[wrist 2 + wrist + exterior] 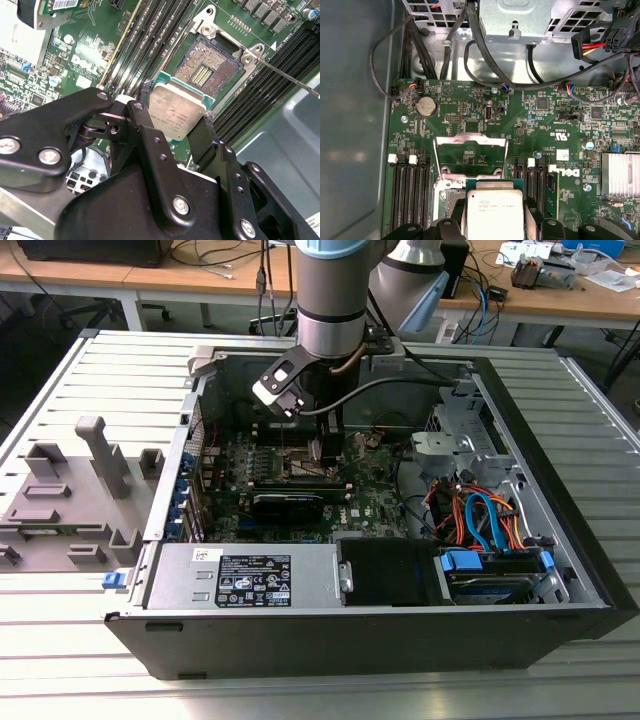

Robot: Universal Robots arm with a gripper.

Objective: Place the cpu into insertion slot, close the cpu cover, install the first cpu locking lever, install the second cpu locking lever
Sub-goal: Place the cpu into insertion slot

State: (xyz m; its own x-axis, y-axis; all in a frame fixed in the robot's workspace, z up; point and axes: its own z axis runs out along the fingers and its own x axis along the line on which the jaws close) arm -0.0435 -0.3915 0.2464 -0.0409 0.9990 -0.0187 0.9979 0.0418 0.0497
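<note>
A ribbed grey metal counter (60,660) is carrying an open black computer case (360,640), and wooden desks with cables are standing behind it. On the exterior view's left, a grey plastic fixture (70,490) is lying on the counter beside the case. Inside the case, a silver-grey power supply box (245,575) is sitting along the near wall. Orange and blue cables (480,520) are bunching toward the exterior view's right. The grey robot arm (330,300) is reaching down over the green circuit board (530,125).

Around the working place, long black memory slots (150,40) are running on both sides of the socket. A thin metal locking lever (285,75) is sticking out slantwise from one corner of it. Black cables (418,50) are hanging at the board's edge, near a round silver coin battery (425,105).

The black two-fingered tool (176,107) is gripping the small flat square cpu with a silvery-grey metal top (177,117) by two opposite edges. Its fingers (202,142) are opening only as wide as the chip. The cpu is not sitting in the square dark-centred insertion slot with a silver rim (207,67). It is hanging just beside the slot and is covering one edge of it in the second wrist view. The thin silvery cpu cover frame (470,138) is standing open at the slot, and the board is showing through its window.
</note>
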